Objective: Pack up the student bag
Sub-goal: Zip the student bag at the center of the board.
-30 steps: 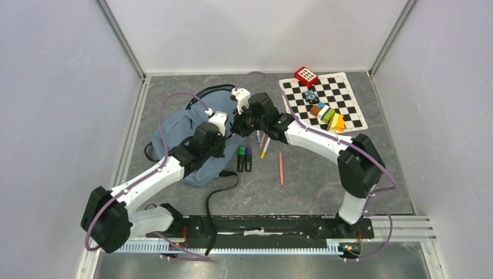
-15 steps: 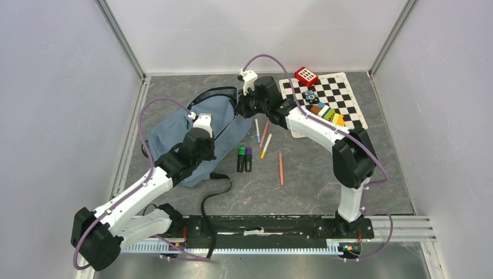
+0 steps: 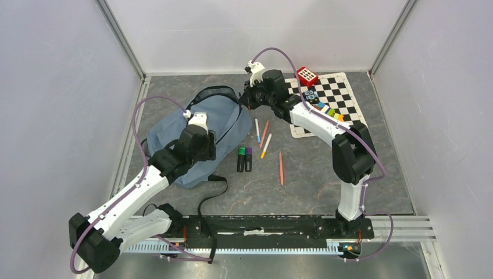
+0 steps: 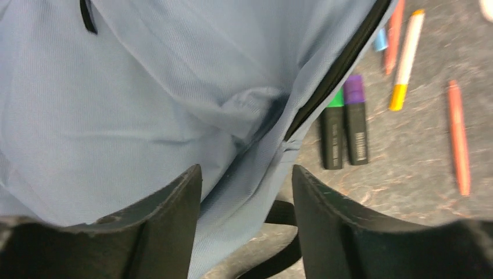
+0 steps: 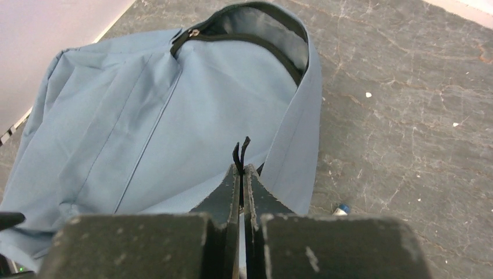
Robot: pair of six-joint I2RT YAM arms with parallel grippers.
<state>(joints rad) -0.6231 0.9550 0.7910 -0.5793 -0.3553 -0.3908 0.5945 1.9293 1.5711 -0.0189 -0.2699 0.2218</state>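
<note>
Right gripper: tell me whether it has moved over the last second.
Yes. The right gripper, shut on a black zipper pull, has gone toward the far wall, away from the two markers.

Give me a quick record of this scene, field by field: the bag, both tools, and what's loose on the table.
bag: blue-grey, lying flat, top zip open
left tool: open over the bag, holding nothing
right tool: shut on a thin black tab at the bag's edge
markers: green and purple, side by side
pens: four, loose on the table
mat: chequered, far right, blocks on it
</note>
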